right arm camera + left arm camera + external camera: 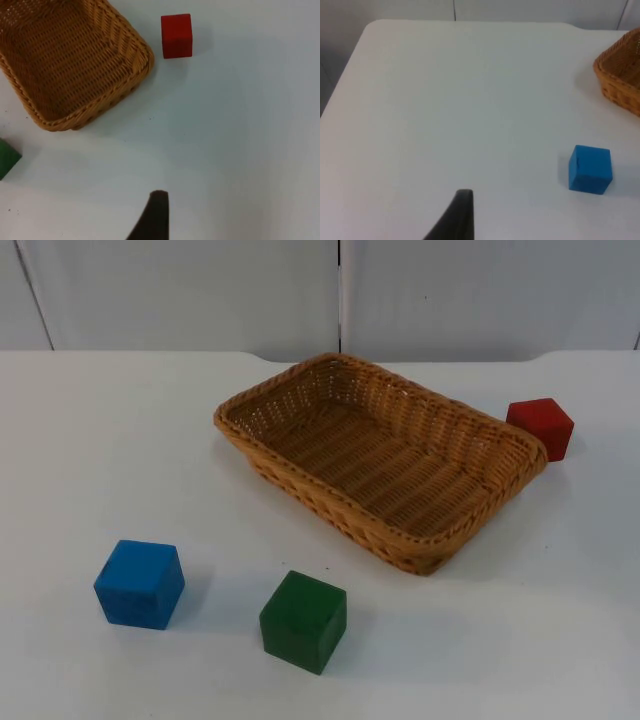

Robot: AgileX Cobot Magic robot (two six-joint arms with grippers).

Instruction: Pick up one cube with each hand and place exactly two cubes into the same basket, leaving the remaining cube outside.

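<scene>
Overhead, a wicker basket (380,455) is seen at centre frame on the white table (90,440), with nothing inside. A red cube (541,427) sits just beside its right corner; a blue cube (140,583) and green cube (303,621) lie lower left. From the left wrist, the left gripper (455,217) is held above bare table, well apart from the blue cube; jaw state cannot be told. From the right wrist, the right gripper (152,217) is held above the table, short of basket and red cube; jaw state cannot be told.

White table top (90,460) meets grey partition wall (180,290).
</scene>
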